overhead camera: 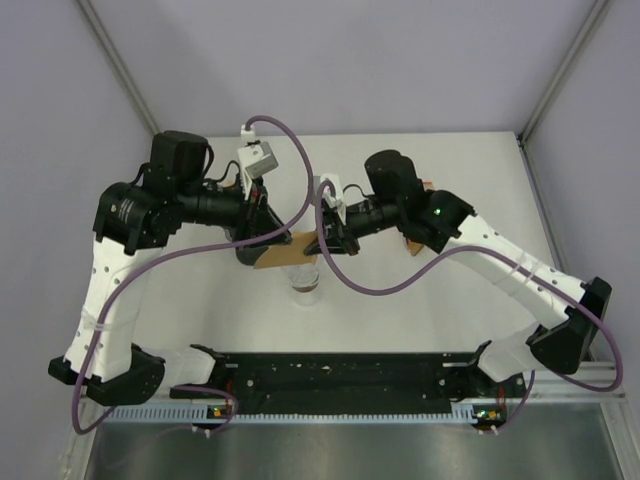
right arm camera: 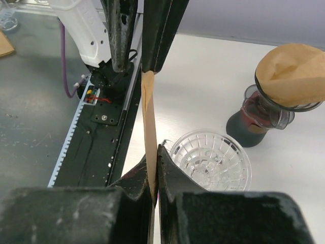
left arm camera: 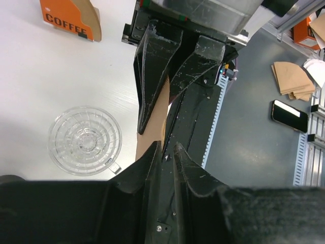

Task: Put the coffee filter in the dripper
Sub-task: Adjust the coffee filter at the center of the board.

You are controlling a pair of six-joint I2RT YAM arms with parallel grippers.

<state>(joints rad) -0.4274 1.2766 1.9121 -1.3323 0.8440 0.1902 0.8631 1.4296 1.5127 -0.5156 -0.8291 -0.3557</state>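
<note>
Coffee filter (right arm camera: 149, 117), edge-on, runs left-right, clamped in the right hand (right arm camera: 155, 152). Left hand's (left arm camera: 165, 146) grip is unclear. Only the left wrist and top external views show the orange COFFEE box (left arm camera: 66, 18).

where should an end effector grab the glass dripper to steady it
Probably its rim wall, from straight above: the dripper stands upright with its wide mouth open and empty, so one finger can go inside and one outside.

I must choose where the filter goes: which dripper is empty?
The clear glass dripper, beside the held filter, is empty; the dark dripper already carries a brown filter.
</note>
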